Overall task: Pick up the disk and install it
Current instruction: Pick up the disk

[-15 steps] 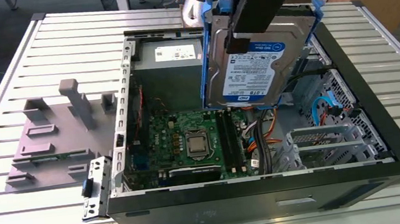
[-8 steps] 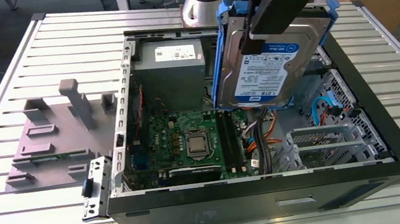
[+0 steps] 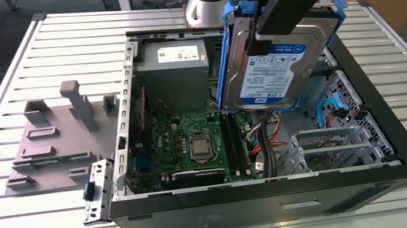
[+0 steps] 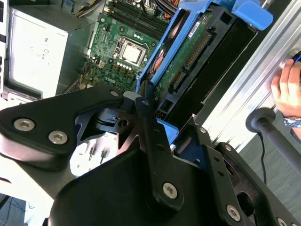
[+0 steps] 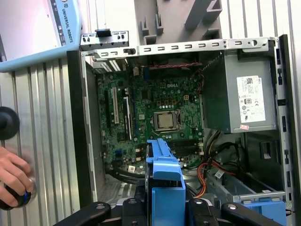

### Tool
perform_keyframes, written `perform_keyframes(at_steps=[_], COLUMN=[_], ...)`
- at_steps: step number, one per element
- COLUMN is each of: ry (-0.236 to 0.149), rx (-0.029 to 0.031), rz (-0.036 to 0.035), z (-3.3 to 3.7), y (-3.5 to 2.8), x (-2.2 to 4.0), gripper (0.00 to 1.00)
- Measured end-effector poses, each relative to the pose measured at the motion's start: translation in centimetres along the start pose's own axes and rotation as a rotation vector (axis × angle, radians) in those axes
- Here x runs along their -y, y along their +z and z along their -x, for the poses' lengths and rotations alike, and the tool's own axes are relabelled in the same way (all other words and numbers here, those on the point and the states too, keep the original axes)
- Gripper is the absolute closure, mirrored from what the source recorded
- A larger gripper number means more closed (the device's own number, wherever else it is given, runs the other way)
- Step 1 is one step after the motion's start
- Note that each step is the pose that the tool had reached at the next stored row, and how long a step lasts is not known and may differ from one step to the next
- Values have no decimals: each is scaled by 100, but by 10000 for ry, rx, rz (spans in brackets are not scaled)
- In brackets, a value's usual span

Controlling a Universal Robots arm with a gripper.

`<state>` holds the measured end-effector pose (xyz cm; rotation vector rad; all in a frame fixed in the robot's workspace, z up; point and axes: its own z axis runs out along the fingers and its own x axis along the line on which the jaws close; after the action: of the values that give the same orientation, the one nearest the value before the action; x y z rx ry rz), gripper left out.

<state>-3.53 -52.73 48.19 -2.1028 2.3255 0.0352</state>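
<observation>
The disk (image 3: 270, 64), a silver hard drive with a white-and-blue label in a bright blue frame, hangs upright above the open computer case (image 3: 272, 189). My gripper (image 3: 278, 12) is shut on its upper end. In the second wrist view the disk (image 4: 188, 61) shows its green circuit-board side, and the black fingers (image 4: 146, 117) clamp it. In the first wrist view the disk's blue frame (image 5: 163, 181) sticks out from my gripper (image 5: 164, 209), over the motherboard (image 5: 155, 117).
Inside the case lie the motherboard (image 3: 191, 143), a grey metal box with a white sticker (image 3: 171, 63) and a metal drive cage (image 3: 335, 142). A grey fixture (image 3: 55, 141) stands on the slatted table at the exterior view's left. A person's hand (image 5: 14, 174) rests beside the case.
</observation>
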Motion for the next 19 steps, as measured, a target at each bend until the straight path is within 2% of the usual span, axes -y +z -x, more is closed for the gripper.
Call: perform_keyframes(at_steps=[19], ry=[0], rx=[-1], rz=[0], z=[8], y=[3], x=[76], gripper=[64])
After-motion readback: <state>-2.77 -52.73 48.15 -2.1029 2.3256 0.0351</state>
